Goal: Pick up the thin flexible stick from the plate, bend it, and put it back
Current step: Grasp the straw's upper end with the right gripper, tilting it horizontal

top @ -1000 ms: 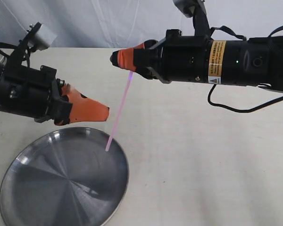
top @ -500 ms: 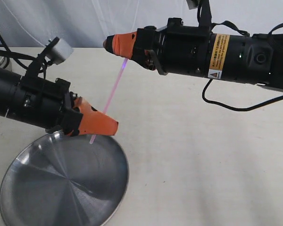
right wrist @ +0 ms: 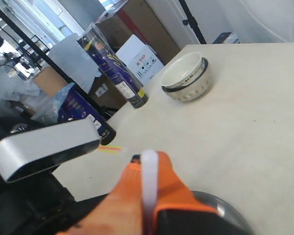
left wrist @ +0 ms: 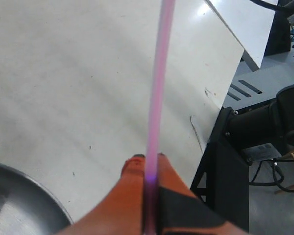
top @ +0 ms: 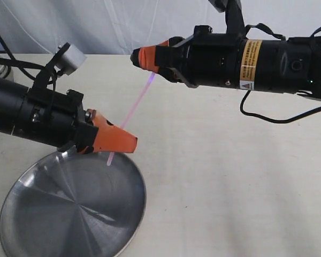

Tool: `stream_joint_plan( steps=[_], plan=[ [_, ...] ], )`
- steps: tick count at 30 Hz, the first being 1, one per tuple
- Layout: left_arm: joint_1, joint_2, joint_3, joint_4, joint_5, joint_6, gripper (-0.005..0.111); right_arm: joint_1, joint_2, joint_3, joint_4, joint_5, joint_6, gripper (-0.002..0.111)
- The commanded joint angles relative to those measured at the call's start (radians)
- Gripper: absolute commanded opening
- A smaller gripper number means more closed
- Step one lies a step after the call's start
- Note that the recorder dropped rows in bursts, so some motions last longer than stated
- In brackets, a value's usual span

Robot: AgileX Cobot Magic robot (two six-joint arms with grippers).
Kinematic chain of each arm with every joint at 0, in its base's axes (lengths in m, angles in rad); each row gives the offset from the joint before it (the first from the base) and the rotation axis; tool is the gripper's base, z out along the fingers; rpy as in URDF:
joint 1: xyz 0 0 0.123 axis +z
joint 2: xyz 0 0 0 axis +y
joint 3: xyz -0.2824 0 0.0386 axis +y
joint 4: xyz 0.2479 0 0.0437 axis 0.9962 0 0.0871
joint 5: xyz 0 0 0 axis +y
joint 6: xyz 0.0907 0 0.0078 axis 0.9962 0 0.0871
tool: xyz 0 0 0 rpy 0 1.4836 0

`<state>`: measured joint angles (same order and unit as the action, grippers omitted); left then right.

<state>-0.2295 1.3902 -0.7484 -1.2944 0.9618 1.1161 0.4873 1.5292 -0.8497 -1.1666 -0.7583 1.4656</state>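
Since the left gripper (top: 129,143) pinches the thin flexible stick (top: 136,103) near its lower end and the right gripper (top: 140,57) its upper end, it spans straight above the plate (top: 69,214), seemingly ready for bending.

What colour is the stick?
The stick is pink, shading purple; clearest in the left wrist view.

Exterior overlooks the table (top: 230,187); wrist cameras (close) share stick (left wrist: 157,98).

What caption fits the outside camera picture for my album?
The left gripper and right gripper pinch a thin pink stick above the steel plate.
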Motion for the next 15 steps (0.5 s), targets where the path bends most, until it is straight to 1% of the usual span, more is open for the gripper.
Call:
stream_joint_plan(
  steps=[1, 8, 15],
  plan=[
    [-0.003, -0.006, -0.011, -0.118, -0.049, 0.004, 0.000, 0.004, -0.001, 0.005, -0.140, 0.049, -0.018, -0.001],
    [-0.003, -0.006, -0.017, -0.143, -0.083, 0.008, 0.000, 0.004, -0.001, 0.005, -0.241, 0.083, -0.010, -0.001],
    [-0.003, -0.006, -0.022, -0.178, -0.115, 0.024, 0.000, 0.004, -0.001, 0.005, -0.286, 0.096, -0.004, -0.001]
  ],
)
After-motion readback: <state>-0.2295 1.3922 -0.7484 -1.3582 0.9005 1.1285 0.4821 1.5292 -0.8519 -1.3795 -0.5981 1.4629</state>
